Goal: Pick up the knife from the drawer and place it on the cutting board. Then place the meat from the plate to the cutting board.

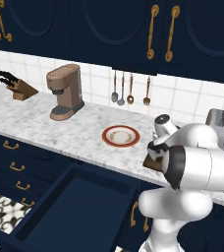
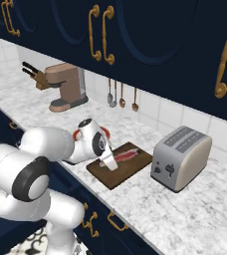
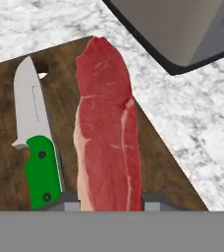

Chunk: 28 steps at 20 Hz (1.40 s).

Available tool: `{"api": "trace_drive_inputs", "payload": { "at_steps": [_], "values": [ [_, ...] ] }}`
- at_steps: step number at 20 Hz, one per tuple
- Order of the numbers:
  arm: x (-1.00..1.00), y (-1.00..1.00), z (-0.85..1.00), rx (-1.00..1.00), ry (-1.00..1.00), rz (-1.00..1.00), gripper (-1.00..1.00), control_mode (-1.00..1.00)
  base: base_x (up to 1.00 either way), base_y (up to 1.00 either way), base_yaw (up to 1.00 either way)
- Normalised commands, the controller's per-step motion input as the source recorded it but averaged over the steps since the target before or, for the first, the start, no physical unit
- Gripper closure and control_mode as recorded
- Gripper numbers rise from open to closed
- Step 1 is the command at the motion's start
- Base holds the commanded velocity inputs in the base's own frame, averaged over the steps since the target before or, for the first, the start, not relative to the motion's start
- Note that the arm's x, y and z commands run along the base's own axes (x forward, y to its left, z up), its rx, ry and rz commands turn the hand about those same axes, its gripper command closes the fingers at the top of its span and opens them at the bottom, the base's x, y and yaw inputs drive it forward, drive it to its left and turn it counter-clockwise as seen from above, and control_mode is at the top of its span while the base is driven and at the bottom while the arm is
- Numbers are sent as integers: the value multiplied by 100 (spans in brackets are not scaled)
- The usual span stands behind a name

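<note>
The red meat (image 3: 106, 133) lies lengthwise over the dark wooden cutting board (image 3: 6, 123), and my gripper (image 3: 109, 204) is shut on its near end. Beside it on the board rests the green-handled knife (image 3: 38, 147), blade pointing away from me. From the right base view, the gripper (image 2: 108, 163) points down at the board (image 2: 123, 174) with the meat (image 2: 128, 154) stretching toward the wall. The white plate (image 1: 121, 136) with its red-orange rim sits bare on the counter. The wide navy drawer (image 1: 74, 211) stands pulled out below the counter edge.
A silver toaster (image 2: 181, 157) stands just right of the board. A brown coffee machine (image 1: 65, 92) and a knife block (image 1: 16, 84) sit further left along the marble counter. Utensils (image 1: 130, 89) hang on the tiled wall.
</note>
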Motion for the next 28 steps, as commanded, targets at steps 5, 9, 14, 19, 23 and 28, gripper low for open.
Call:
{"api": "trace_drive_inputs", "payload": {
  "at_steps": [5, 9, 14, 19, 23, 28],
  "values": [
    [1, -11, -23, 0, 3, 0, -100, -100, 0, 0, 0],
    [2, 0, 2, 0, 0, 0, -100, -100, 0, 0, 0],
    [0, 0, 27, 0, 0, 0, -100, -100, 0, 0, 0],
    [-1, 1, 60, 0, -3, 0, -100, -100, 0, 0, 0],
    [-21, 14, 75, 0, -14, 0, -100, -100, 0, 0, 0],
    [-31, 50, 30, -3, -8, 0, -100, -100, 0, 0, 0]
  ]
}}
